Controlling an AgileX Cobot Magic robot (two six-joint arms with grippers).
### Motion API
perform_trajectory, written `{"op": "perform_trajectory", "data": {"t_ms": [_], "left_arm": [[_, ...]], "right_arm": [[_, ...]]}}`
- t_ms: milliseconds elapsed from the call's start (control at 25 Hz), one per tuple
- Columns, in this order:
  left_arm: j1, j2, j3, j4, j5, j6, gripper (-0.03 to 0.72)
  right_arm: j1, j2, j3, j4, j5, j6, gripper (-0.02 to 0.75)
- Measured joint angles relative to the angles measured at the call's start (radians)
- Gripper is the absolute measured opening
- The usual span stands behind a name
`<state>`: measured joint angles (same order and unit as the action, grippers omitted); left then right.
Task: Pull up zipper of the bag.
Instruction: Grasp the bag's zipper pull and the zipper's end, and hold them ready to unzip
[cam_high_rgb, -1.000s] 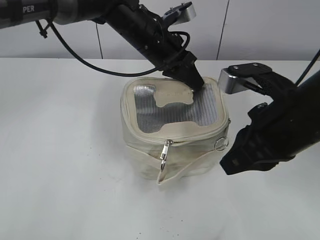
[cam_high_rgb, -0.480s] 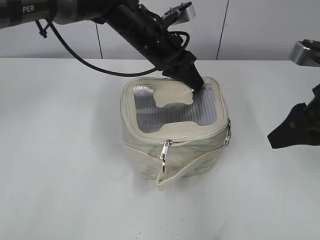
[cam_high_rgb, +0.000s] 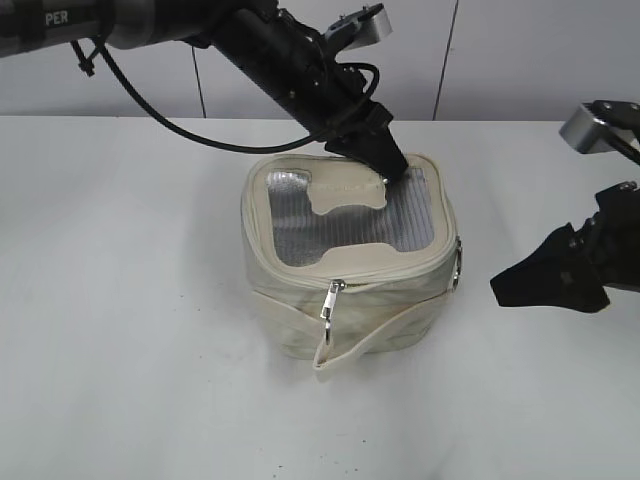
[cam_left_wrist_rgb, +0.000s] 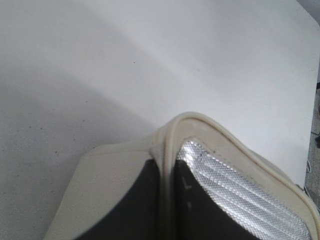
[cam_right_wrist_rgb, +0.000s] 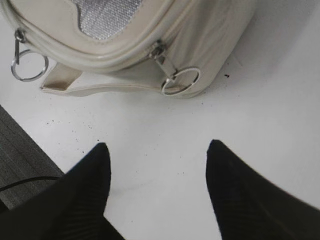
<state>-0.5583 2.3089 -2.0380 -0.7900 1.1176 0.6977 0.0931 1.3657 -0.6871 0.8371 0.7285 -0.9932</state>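
Observation:
The cream-white bag stands mid-table with its grey mesh window facing up. Its zipper rings the top panel. One silver pull hangs at the front, another at the right corner. My left gripper reaches down from the back and is shut on the bag's rear top rim, which sits squeezed between the dark fingers. My right gripper hovers right of the bag, open and empty. In the right wrist view both pulls lie beyond the right gripper.
The bag's cream strap loops out at its front base. White table surrounds the bag, with a grey panelled wall behind. In the right wrist view the table's edge and dark floor show at lower left.
My right gripper has opened and drawn off from the right-corner pull to the right, then edged back a little. The left gripper has not moved.

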Motion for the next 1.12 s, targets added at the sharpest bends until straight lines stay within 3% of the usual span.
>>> {"op": "perform_trajectory", "data": {"t_ms": [400,680,800,1040,1120], "left_arm": [[0.0,0.0,0.0,-0.001,0.0,0.0,0.039],[0.0,0.0,0.0,-0.001,0.001,0.0,0.039],[0.0,0.0,0.0,-0.001,0.001,0.0,0.039],[0.004,0.0,0.0,0.001,-0.006,-0.004,0.039],[0.004,0.0,0.0,0.002,-0.006,-0.004,0.039]], "right_arm": [[0.001,0.148,0.001,0.256,-0.038,-0.301,0.482],[0.001,0.258,-0.047,0.292,-0.043,-0.347,0.473],[0.001,0.287,-0.072,0.292,-0.047,-0.35,0.37],[0.003,0.295,-0.09,0.278,-0.017,-0.353,0.04],[0.003,0.295,-0.094,0.272,-0.014,-0.35,0.009]]}}
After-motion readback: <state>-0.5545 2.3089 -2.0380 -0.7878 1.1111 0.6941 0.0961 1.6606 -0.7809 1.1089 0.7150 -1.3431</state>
